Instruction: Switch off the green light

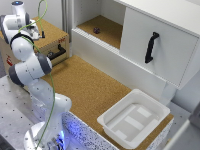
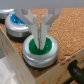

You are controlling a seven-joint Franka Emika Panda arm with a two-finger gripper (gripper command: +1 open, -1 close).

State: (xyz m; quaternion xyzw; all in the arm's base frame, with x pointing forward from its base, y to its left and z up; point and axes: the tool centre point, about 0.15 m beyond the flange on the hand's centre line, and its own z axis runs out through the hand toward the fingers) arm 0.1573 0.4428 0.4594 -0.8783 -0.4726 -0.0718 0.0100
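Exterior view: the Panda arm [image 1: 30, 67] reaches to a cardboard box [image 1: 50, 42] at the exterior view's left; a white tray [image 1: 134, 119] sits on the cork tabletop [image 1: 90, 90].

Wrist view: the end effector [image 2: 40, 36], fingers together, tips on the green light [image 2: 40, 50], which sits beside the blue-capped button [image 2: 19, 23].

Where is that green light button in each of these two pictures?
Exterior view: not visible; the arm's far end, at the picture's upper left, blocks that spot.
Wrist view: the green light sits centre frame, under the gripper fingertips.
Shared landmark: the cork surface.
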